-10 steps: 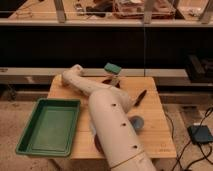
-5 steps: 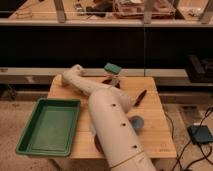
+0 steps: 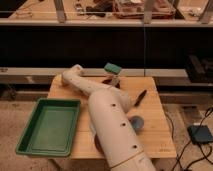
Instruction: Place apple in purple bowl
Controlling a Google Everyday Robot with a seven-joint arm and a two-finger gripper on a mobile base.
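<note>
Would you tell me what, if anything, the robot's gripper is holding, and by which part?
Nothing, as far as shows: the gripper stands open over the far edge of the wooden table, well to the left of a teal block.

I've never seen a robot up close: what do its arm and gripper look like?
The arm is a thick, smooth, cream-white tube of rounded segments, with small dark holes along its side. No loose cables show. It narrows toward the gripper, a small cream-white piece over the far side of the table, well to the left of a teal block.
</note>
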